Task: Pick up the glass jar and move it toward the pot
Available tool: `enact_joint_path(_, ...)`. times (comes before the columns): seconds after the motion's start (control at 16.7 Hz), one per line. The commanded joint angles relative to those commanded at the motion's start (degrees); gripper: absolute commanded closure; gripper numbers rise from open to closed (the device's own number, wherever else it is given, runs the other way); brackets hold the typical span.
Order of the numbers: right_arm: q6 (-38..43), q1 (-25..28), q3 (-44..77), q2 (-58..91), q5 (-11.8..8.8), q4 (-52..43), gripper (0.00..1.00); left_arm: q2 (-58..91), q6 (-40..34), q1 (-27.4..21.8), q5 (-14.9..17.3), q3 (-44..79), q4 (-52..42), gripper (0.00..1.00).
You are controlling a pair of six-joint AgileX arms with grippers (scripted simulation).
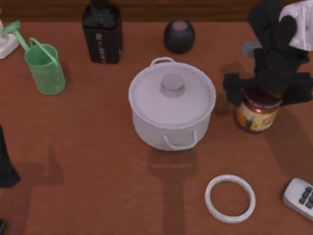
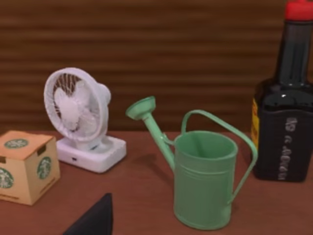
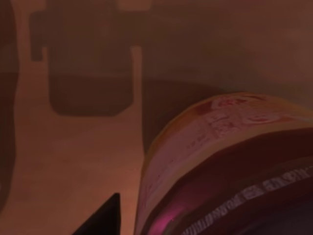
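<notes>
The left arm (image 1: 6,166) sits parked at the tabletop's (image 1: 88,171) left edge. A green watering can (image 1: 44,66) and black bottle (image 1: 101,34) stand left of the round white pot (image 1: 171,110). Just right of it, the right pincer (image 1: 266,88) is open at the yellow-labelled glass jar (image 1: 257,113); a white ring (image 1: 230,198) lies nearer.

Top cam looks straight down on the table (image 1: 88,161), both my arms at its edges. L wrist cam faces low across the table at the watering can (image 2: 203,178), also in top view. R wrist cam sits v. close against the glass jar (image 3: 220,161), just under my pincer.
</notes>
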Motion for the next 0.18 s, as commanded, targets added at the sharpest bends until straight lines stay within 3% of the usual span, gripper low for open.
enact_joint_path(0.18, 0.0, 0.0, 0.0, 0.0, 0.0, 0.0, 0.00, 0.0, 0.0, 0.0, 0.0, 0.0, 0.0, 0.00)
